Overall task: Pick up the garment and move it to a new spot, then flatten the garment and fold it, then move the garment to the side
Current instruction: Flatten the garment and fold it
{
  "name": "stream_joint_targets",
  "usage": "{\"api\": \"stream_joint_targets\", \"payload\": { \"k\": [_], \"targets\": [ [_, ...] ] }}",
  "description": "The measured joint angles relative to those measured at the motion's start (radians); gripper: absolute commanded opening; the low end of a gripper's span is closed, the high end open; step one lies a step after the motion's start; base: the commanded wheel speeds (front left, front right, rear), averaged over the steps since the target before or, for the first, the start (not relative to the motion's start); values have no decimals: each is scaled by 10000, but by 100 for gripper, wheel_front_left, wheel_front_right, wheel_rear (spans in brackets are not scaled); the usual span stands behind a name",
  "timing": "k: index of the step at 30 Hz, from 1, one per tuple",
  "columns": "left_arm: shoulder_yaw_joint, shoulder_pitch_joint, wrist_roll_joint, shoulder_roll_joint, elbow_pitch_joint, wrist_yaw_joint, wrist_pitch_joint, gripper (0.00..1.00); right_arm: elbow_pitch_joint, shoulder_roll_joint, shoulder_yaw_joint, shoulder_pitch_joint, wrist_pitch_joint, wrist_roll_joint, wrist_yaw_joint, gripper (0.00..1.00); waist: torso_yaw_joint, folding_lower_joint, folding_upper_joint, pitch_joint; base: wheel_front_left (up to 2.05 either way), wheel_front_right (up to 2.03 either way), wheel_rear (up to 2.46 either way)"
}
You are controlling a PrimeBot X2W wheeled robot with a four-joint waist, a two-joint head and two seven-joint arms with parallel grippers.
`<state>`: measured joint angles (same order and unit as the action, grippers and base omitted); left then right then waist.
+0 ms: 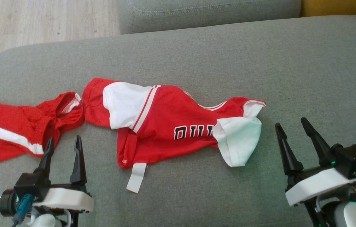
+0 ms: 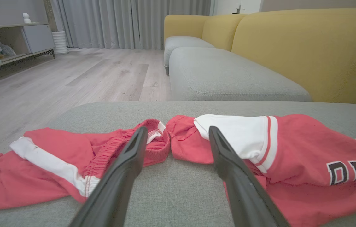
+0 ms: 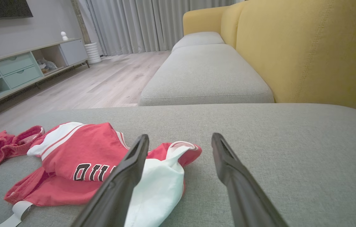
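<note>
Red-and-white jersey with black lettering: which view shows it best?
Head view: the whole red-and-white jersey lies in frame, seen from above. Left wrist view crops it at the edge; right wrist view sees it low, partly blocked.

You have the crumpled red-and-white cloth jersey [image 1: 165, 116] lying in the middle of the broad grey fabric sofa seat [image 1: 228, 56]. The rumpled red cloth shorts [image 1: 10, 132] lie to its left, waistband just beside it. Your left pincer [image 1: 64, 140] sits before the shorts, and your right pincer [image 1: 291, 121] is right of the jersey.
</note>
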<state>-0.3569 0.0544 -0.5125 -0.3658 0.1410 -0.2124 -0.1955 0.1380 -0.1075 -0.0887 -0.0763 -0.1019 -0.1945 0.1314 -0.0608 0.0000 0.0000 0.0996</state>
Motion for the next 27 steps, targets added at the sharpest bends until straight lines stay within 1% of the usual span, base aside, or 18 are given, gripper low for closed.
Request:
{"api": "stream_joint_targets", "payload": {
  "k": [8, 14, 16, 20, 24, 27],
  "targets": [
    [-2, -3, -6, -21, -165, -165, 94, 100, 111, 56, 2, -1, -203, 12, 0, 100, -2, 0, 0, 59, 0, 0, 0],
    [0, -12, -73, -48, -190, -171, 94, 100, 71, 38, -23, 0, -424, -59, 0, 100, 3, 0, 0, 92, 0, 0, 0],
    [-2, -13, -73, -54, -192, -174, 94, 100, -56, -31, -153, 3, -681, -174, 0, 100, 10, 0, 0, 113, 0, 0, 0],
    [-6, -12, -73, -56, -198, -230, 94, 100, -633, -349, -851, 53, -1812, -608, 0, 100, 24, 0, 0, 175, 0, 0, 0],
    [-33, 11, -73, -48, -199, -255, 94, 100, -1319, -727, -1912, 420, -2876, -941, -2, 100, 47, 0, 0, 327, 0, 0, 0],
    [-88, 48, -71, -21, -194, -253, 92, 100, -1699, -874, -2627, 1179, -3120, -1078, 0, 100, 108, 0, 0, 496, 0, 0, 0]
  ]
}}
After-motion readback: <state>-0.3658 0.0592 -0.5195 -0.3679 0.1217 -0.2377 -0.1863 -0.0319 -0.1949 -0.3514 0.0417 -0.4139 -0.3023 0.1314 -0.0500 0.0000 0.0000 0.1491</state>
